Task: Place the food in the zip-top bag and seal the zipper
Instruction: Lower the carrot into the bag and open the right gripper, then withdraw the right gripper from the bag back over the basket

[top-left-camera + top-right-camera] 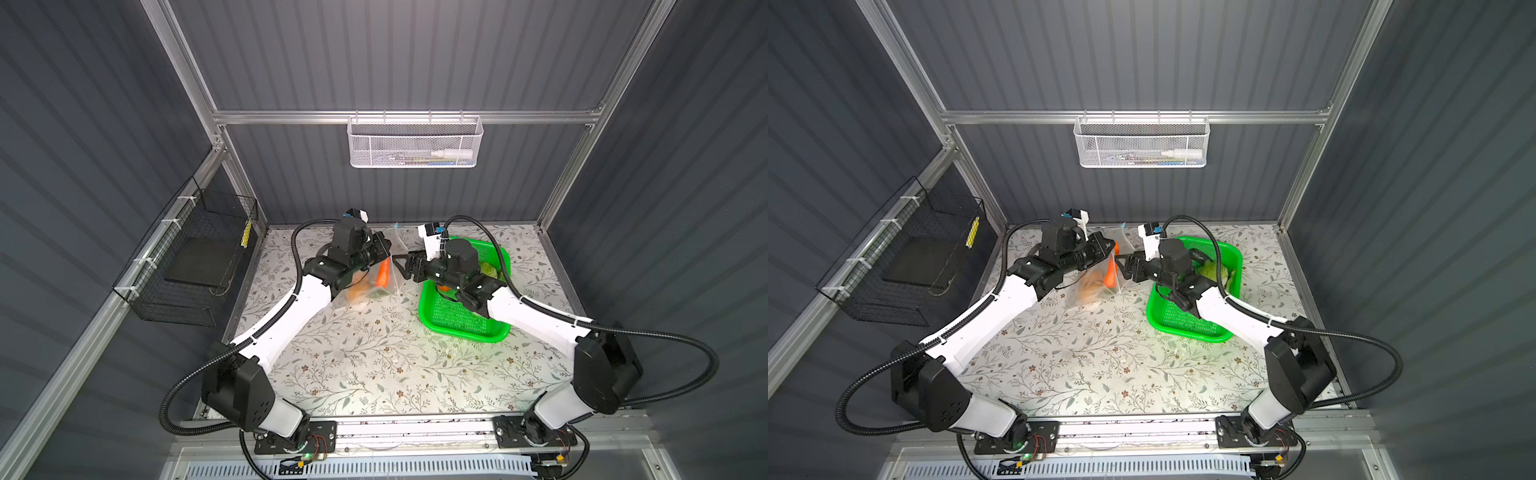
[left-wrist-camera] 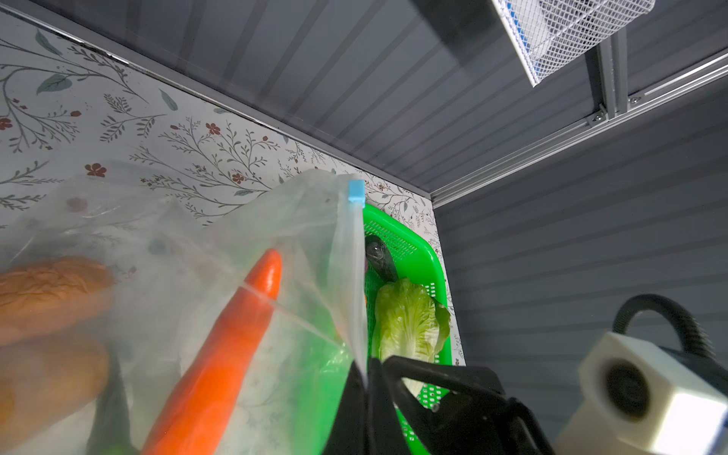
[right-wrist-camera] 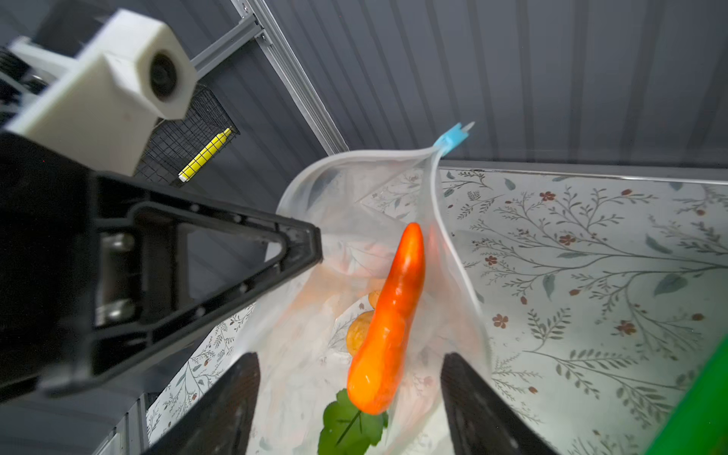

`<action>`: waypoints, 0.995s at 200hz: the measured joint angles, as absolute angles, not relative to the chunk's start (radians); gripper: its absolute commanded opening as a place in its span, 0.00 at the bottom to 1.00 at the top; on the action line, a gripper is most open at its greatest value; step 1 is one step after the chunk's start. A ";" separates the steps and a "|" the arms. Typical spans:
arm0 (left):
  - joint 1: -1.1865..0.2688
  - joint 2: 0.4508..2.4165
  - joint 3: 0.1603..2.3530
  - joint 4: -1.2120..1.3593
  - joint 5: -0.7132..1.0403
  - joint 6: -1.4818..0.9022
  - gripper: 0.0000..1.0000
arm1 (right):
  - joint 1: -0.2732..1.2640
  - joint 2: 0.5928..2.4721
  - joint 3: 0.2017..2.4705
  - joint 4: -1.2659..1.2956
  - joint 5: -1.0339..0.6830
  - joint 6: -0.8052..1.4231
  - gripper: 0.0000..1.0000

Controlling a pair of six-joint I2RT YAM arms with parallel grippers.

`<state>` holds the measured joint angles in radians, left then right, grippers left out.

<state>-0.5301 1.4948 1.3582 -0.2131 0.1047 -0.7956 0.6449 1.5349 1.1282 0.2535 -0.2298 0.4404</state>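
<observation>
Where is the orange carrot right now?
In both top views the carrot leans inside the zip-top bag, mid-scene, just left of the green basket.

Dark grey ribbed walls closed in the bench with its brightly lit floral top, a white mesh basket hung from the aluminium rail behind its back edge, and a black wire basket hung beside its left edge.

Tan lumps a blur behind the bag; green basket contents largely beneath the right arm.
</observation>
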 measured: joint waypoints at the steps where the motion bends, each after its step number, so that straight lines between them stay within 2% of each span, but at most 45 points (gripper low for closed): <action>1: -0.530 1.495 1.358 -0.213 0.105 -0.796 0.00 | 0.643 1.531 1.129 0.247 -0.230 0.440 0.75; 69: -0.530 1.498 1.358 -0.212 0.105 -0.788 0.00 | 0.561 1.539 1.261 -0.056 -0.250 0.542 0.62; 81: -0.530 1.499 1.358 -0.212 0.105 -0.786 0.00 | 0.563 1.563 1.272 -0.082 -0.264 0.557 0.56; 113: -0.530 1.499 1.358 -0.212 0.104 -0.780 0.00 | 0.565 1.635 1.291 -0.123 -0.284 0.596 0.39; 139: -0.530 1.499 1.357 -0.208 0.104 -0.777 0.00 | 0.562 1.674 1.303 -0.141 -0.286 0.622 0.14; 158: -0.530 1.498 1.353 -0.208 0.104 -0.772 0.00 | 0.558 1.674 1.307 -0.148 -0.292 0.632 0.02; 199: -0.528 1.495 1.347 -0.222 0.049 -0.730 0.00 | 0.557 1.633 1.335 -0.155 -0.300 0.621 0.00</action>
<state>-0.5282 1.4948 1.3468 -0.2218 0.0494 -0.7303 0.5571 1.6329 1.3346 -0.1551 -0.3000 0.6209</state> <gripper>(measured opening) 0.045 0.045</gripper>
